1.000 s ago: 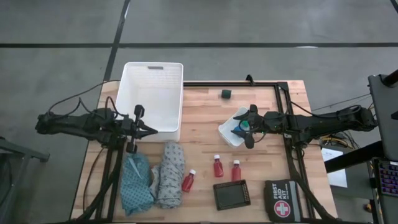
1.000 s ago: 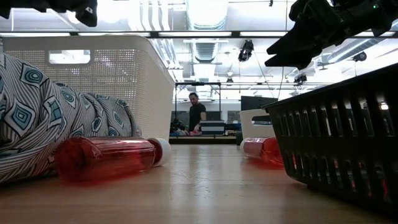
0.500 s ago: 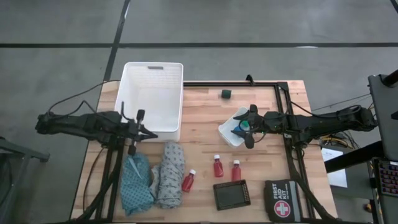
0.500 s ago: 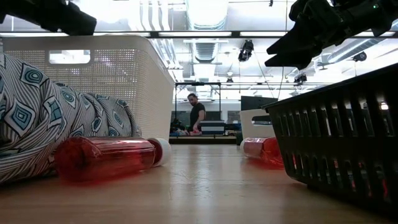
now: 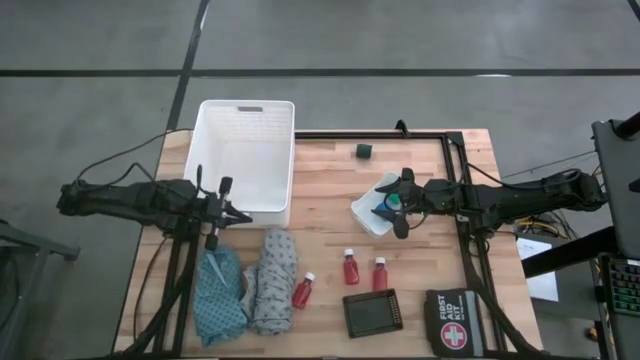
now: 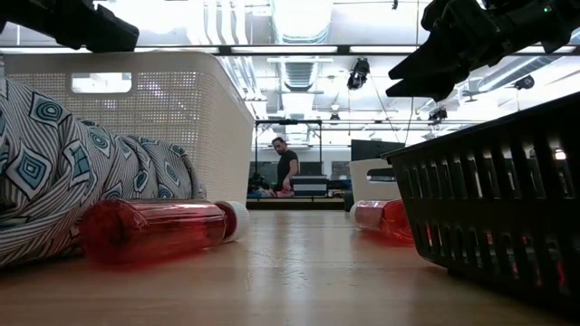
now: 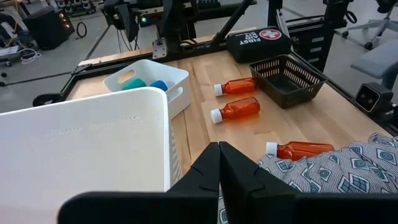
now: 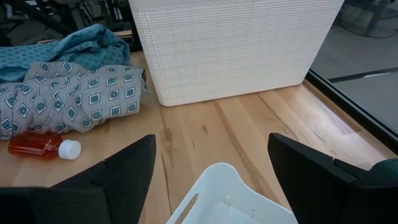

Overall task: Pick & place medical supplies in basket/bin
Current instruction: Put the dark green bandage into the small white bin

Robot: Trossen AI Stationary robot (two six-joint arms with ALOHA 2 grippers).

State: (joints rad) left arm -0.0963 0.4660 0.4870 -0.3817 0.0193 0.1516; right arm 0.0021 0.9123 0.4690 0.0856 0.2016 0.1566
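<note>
The right gripper [image 5: 393, 208] hangs spread and empty over the small white tray [image 5: 366, 217], pointing nearly level towards the large white basket. The left gripper [image 5: 245, 213] is clenched on nothing beside the basket [image 5: 247, 112], whose inside is washed out. Three red bottles [image 5: 351, 267] and both cloths [image 5: 270, 278] lie on the tabletop [image 5: 330, 180].

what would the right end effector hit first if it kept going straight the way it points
Probably the large white basket: the open right end effector, above the small white tray, points across bare table at its slotted wall. Its height is unclear.
</note>
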